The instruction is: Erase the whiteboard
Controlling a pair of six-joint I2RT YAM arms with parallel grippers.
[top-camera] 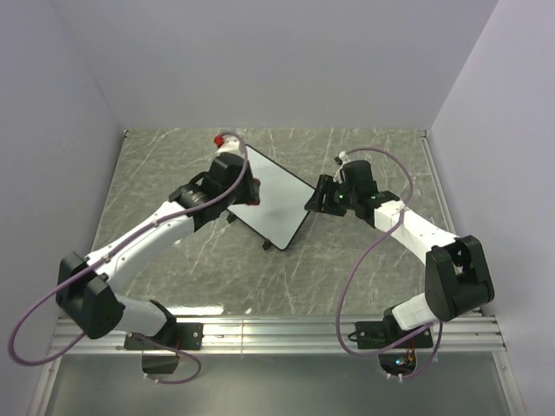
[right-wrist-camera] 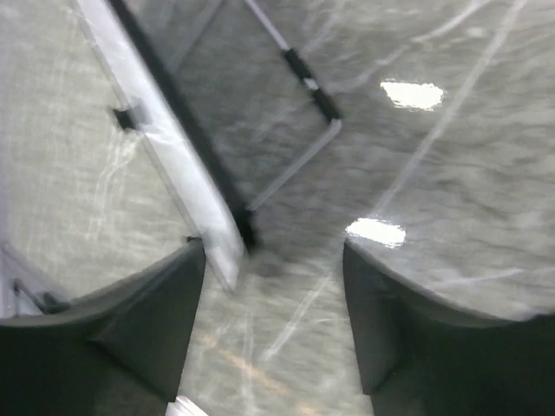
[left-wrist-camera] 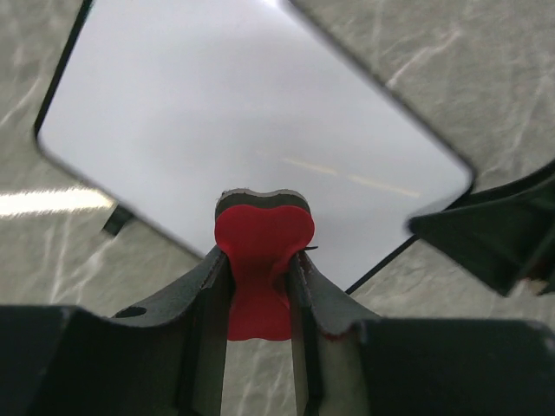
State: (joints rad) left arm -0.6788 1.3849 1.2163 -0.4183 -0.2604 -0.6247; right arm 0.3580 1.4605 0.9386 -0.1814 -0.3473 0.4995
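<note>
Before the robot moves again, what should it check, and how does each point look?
1. Grip on the eraser by the left gripper: ok, clamped tight.
2. Red marks on the whiteboard: ok, none visible.
3. The right gripper open: ok, jaws apart beside the whiteboard's edge.
4. The right gripper touching the whiteboard: cannot tell, view blurred.
5. The eraser touching the whiteboard: cannot tell.
</note>
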